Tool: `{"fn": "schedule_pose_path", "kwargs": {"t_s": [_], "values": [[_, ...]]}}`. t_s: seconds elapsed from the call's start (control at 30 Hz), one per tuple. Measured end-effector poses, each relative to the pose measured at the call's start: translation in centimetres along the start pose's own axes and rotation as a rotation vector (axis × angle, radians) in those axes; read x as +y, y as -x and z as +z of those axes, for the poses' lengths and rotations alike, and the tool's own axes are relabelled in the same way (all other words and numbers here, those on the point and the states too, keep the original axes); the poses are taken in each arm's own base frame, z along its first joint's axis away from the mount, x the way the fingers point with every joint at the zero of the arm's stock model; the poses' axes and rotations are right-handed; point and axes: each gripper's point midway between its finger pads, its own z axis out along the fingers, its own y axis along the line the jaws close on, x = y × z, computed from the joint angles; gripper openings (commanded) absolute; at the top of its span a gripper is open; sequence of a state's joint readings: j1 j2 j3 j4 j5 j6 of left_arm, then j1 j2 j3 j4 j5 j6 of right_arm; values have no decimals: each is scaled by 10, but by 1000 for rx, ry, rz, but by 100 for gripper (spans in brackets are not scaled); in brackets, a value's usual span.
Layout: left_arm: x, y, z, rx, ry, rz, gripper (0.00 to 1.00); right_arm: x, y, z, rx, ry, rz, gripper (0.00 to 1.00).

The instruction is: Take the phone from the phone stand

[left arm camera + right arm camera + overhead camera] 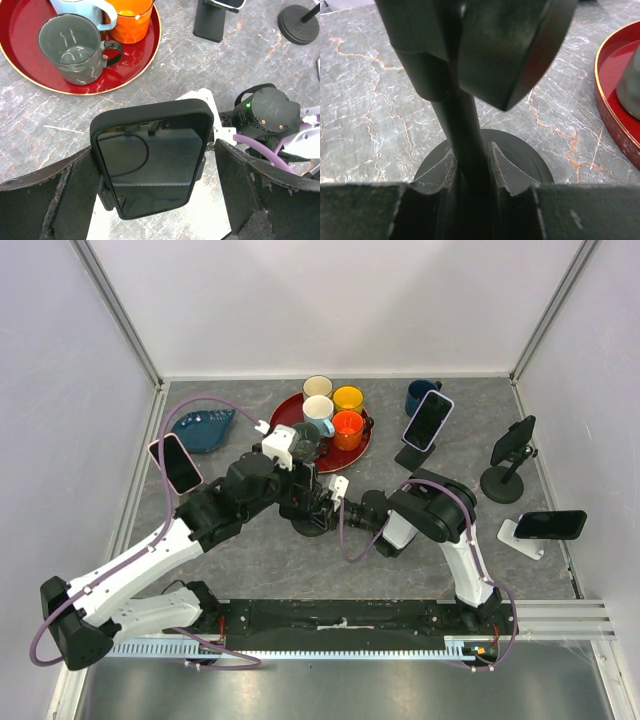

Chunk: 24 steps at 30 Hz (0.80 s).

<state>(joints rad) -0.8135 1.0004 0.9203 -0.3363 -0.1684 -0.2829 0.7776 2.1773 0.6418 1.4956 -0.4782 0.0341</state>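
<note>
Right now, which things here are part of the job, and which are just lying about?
In the job: black-cased phone; black round-based phone stand under it.
Lying about: red round tray; grey glass mug; orange mug; dark blue dish; navy mug; purple-cased phone; black phone on white stand.

no legible text, labels, brands or numbers on anything
</note>
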Motion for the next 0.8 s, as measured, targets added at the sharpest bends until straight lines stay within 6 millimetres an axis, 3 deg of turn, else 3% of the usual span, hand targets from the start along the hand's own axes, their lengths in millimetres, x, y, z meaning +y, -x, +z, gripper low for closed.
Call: {"fn": "schedule_pose_path", "kwargs": {"t_s": [0.2,0.5,0.67,0.8], "values": [[2,7,-6,-4,132,9,96,-4,0,0,3,-91,-10,0],[-8,25,-19,-79,244,-39,95,-25,1,-1,-3,-369,-17,0],[-14,25,-9,-91,315,1,93,-34,2,-9,-9,-545,-20,0],[-6,24,1,-93,404,37,89,-42,2,-18,-14,-659,-20,0]]}}
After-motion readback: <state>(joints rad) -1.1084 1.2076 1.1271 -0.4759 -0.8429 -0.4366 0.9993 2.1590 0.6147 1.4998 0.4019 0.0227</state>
